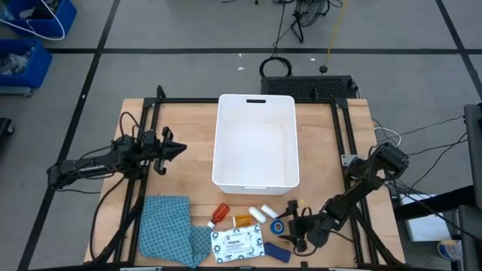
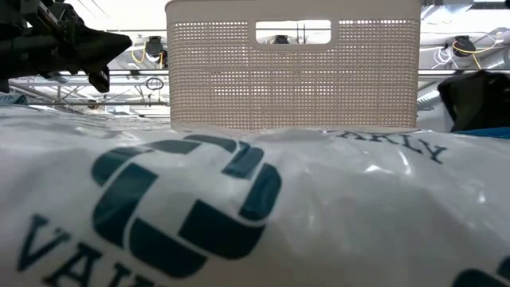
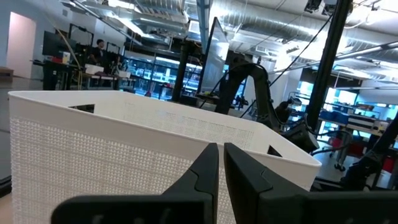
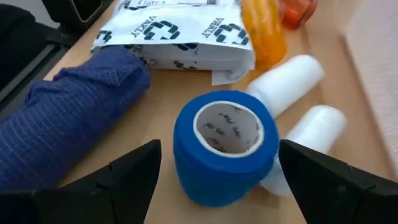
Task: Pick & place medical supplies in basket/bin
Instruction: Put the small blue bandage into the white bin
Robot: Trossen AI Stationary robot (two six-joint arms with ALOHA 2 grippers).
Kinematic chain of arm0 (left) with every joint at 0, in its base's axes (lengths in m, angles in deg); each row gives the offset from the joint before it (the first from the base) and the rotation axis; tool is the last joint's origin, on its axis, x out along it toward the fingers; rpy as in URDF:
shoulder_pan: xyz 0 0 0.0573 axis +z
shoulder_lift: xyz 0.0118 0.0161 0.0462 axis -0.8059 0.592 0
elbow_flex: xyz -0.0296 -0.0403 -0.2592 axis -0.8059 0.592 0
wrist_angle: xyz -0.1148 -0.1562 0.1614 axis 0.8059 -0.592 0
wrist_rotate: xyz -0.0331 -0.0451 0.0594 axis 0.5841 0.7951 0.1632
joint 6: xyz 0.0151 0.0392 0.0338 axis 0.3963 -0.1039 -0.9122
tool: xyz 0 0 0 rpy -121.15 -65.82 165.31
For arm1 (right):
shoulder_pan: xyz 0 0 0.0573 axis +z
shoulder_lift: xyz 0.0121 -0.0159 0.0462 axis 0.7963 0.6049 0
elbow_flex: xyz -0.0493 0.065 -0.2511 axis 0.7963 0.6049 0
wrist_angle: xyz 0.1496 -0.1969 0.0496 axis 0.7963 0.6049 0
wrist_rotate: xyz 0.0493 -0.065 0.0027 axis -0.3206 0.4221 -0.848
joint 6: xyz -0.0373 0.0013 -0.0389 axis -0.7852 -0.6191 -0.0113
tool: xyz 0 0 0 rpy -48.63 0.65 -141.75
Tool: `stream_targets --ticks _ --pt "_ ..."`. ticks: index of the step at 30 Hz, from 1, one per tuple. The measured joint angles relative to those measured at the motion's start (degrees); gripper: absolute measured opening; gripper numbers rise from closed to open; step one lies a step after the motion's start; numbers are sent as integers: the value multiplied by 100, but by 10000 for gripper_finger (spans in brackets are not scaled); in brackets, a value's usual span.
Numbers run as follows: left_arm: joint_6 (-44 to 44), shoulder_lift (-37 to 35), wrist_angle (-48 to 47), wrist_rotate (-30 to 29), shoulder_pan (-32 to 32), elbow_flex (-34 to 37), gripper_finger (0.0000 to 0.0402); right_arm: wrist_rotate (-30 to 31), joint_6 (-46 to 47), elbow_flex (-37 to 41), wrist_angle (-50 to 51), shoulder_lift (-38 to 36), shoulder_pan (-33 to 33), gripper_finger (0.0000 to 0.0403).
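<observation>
The white basket (image 1: 256, 139) stands mid-table. The medical supplies lie near the front edge: a blue tape roll (image 4: 224, 146), two white cylinders (image 4: 292, 81), an orange pill bottle (image 1: 242, 220), a red bottle (image 1: 219, 214), a dark blue strip (image 4: 68, 118) and a white printed packet (image 1: 237, 244). My right gripper (image 4: 217, 163) is open and low over the table. Its fingers stand on either side of the upright tape roll without touching it. My left gripper (image 1: 181, 148) is shut and hangs in the air left of the basket.
A blue patterned cloth (image 1: 169, 229) lies at the front left beside the packet. Black frame rails (image 1: 340, 135) run along the table's sides. In the low view the packet (image 2: 239, 207) fills the foreground in front of the basket's perforated wall (image 2: 291, 80).
</observation>
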Motion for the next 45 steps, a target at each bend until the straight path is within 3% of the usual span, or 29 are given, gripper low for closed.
stream_targets --ticks 12,27,33,45 --pt "-14 0 2 0 -1 0 28 -136 -79 0 -243 29 -48 309" --pt "-9 0 0 0 -2 0 28 -145 -349 -2 -428 27 -133 154" --pt "-9 -1 0 2 -1 0 28 -148 -486 0 -387 -226 -135 160" --pt "-17 0 -2 2 -2 0 28 -151 -976 0 235 -1656 -135 157"
